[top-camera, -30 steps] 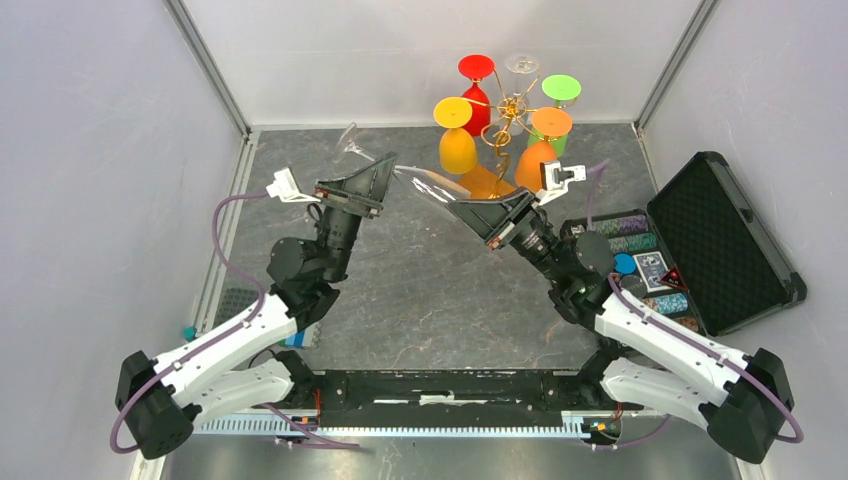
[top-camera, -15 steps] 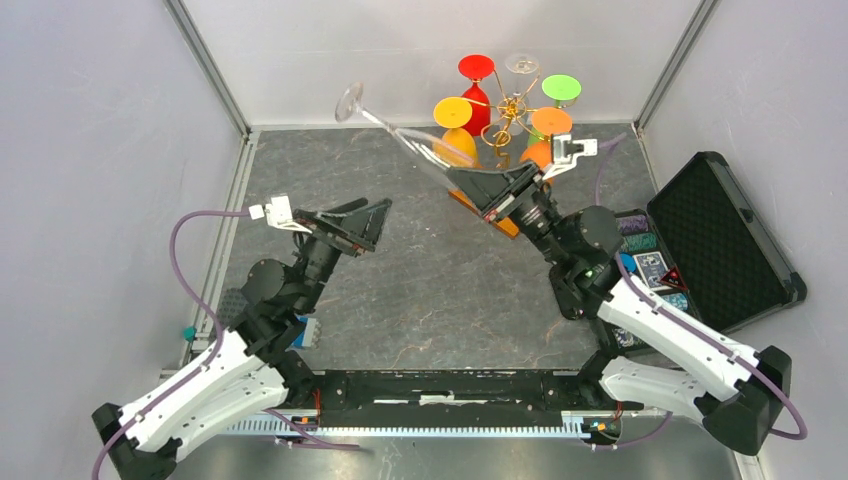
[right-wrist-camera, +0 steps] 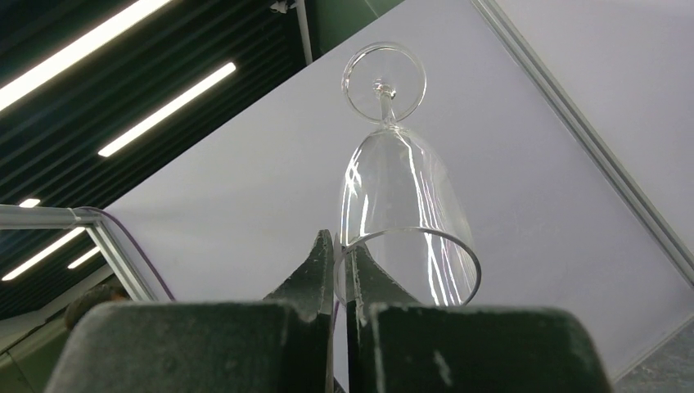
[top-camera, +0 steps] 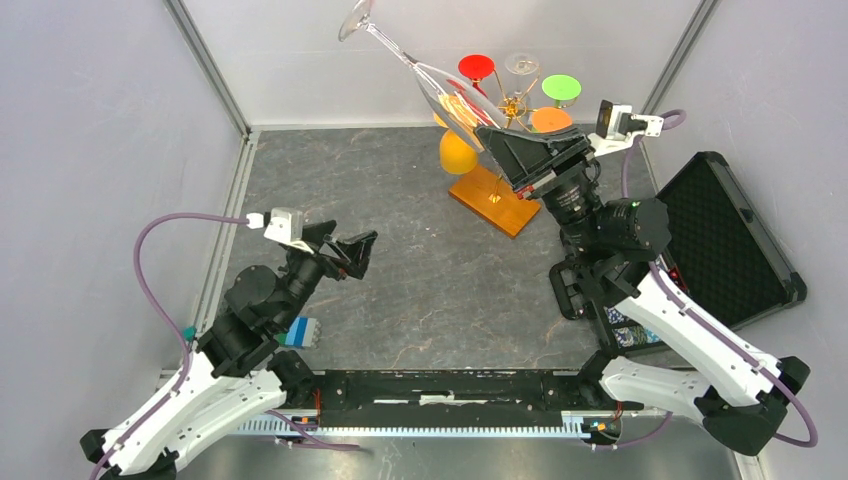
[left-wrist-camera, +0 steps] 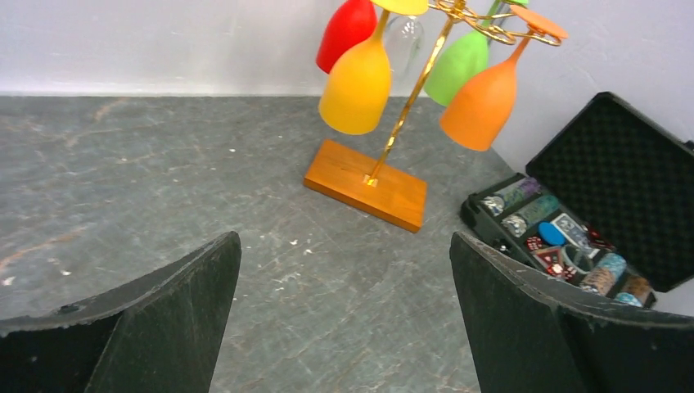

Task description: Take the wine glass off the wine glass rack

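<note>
- Right gripper jaws clamped on the wine glass rim, one wall only. Glass is aloft, far side, left of the wine glass rack top.
- Left gripper jaws wide apart, empty.
- Risk: thin rim pinch with a long overhang. A quick swing could pivot, slip or crack the glass.
- Long axis tilted: foot up and far-left, mouth toward the gripper.

On my right a black case lies open on the grey table, its lid folded back. In its tray I see rows of poker chips, a deck of cards and one blue chip.
</note>
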`<state>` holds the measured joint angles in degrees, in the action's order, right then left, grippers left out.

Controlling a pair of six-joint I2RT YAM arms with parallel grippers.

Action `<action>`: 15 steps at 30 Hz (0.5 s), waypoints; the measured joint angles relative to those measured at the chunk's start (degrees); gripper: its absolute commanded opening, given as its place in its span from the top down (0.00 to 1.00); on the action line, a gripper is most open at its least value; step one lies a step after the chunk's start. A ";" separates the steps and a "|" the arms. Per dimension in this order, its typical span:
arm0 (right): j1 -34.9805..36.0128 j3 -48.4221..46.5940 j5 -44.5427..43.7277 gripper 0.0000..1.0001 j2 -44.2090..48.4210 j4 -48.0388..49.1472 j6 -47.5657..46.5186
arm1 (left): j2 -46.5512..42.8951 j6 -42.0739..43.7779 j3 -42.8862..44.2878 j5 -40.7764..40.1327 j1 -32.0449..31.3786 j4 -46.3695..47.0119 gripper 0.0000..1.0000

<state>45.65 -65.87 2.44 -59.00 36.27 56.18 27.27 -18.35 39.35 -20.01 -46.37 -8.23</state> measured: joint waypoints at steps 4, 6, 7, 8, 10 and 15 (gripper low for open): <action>0.00 0.76 -0.02 1.00 0.04 -0.20 -0.07 | 0.39 2.54 2.86 -4.13 0.00 -2.82 0.00; 0.00 2.27 -0.04 1.00 0.37 0.07 -0.09 | 0.68 3.10 3.61 -5.73 0.00 -2.95 0.00; 0.00 3.93 -0.04 1.00 0.57 0.04 -0.09 | 0.87 3.43 3.96 -6.51 0.00 -2.97 0.00; 0.00 4.33 -0.04 1.00 0.57 0.00 -0.09 | 0.98 3.58 4.11 -6.80 0.00 -2.97 0.00; 0.00 6.43 -0.04 1.00 0.44 -0.13 -0.09 | 1.22 3.85 4.22 -6.97 0.00 -2.97 0.00; 0.00 10.14 -0.04 1.00 -0.28 -1.62 -0.09 | 2.21 3.89 4.22 -6.95 0.00 -3.04 0.00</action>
<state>45.65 -55.72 2.39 -59.29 34.65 56.10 29.47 -14.46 43.57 -26.96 -46.37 -11.27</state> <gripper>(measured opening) 0.026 0.994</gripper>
